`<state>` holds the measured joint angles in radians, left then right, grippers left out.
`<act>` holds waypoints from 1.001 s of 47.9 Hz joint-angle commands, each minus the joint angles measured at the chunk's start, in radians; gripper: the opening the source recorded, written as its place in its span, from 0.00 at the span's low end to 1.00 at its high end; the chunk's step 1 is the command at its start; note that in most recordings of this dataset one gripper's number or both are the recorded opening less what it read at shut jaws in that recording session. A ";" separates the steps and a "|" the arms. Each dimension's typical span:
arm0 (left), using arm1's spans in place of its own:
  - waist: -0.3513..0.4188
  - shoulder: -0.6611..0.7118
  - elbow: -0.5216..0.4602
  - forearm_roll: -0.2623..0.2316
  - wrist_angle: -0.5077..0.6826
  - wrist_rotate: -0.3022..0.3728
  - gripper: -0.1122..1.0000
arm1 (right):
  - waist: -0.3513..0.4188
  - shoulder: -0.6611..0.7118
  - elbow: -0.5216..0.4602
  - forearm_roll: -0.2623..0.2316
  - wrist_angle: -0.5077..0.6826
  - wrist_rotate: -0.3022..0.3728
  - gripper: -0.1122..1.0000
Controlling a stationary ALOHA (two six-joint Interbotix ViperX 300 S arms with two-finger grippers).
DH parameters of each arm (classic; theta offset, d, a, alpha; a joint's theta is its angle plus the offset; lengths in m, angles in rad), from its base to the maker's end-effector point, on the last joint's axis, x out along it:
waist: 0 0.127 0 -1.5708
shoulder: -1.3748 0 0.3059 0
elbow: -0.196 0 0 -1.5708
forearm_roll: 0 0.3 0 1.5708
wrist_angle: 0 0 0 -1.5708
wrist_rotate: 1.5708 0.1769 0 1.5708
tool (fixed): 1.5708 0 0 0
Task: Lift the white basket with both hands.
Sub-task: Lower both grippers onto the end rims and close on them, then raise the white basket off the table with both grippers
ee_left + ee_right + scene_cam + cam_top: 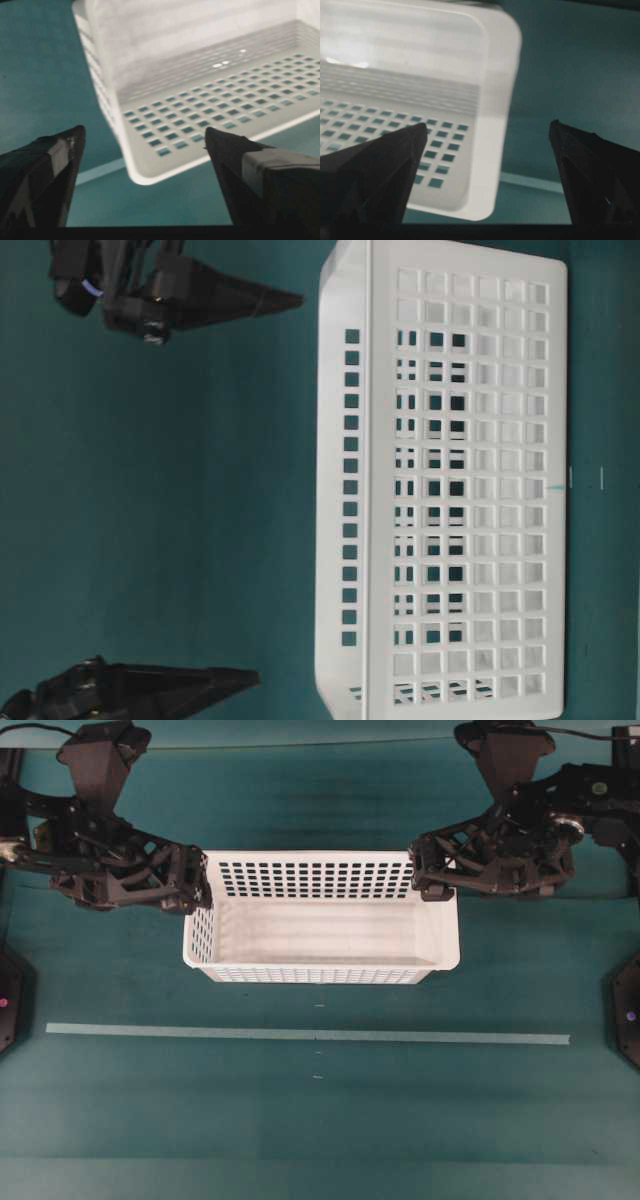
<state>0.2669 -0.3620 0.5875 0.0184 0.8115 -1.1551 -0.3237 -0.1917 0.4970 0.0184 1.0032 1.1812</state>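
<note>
The white basket (320, 935) is seen in the middle of the overhead view, resting on the green table (320, 1120), with its long side running left to right. The left gripper (200, 880) is placed at the basket's upper left corner and the right gripper (428, 878) at its upper right corner. Both are spread wide apart, and nothing is held. Each short end wall is lined up between a pair of fingers, so both ends look ready to be squeezed.
</note>
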 commanded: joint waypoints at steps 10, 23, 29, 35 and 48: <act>0.000 0.032 0.064 0.003 -0.061 -0.031 0.97 | 0.009 0.023 0.061 -0.003 -0.074 0.034 0.97; 0.003 0.126 0.086 0.005 -0.196 -0.081 0.97 | 0.028 0.114 0.100 -0.003 -0.195 0.071 0.97; 0.000 0.164 0.092 0.003 -0.210 -0.081 0.97 | 0.040 0.149 0.103 -0.003 -0.213 0.072 0.97; 0.000 0.193 0.106 0.003 -0.222 -0.084 0.97 | 0.046 0.161 0.103 -0.003 -0.221 0.078 0.97; 0.000 0.206 0.112 0.005 -0.259 -0.086 0.96 | 0.049 0.167 0.101 -0.003 -0.238 0.081 0.97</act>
<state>0.2684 -0.1534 0.7056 0.0199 0.5614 -1.2395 -0.2807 -0.0291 0.6044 0.0169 0.7701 1.2609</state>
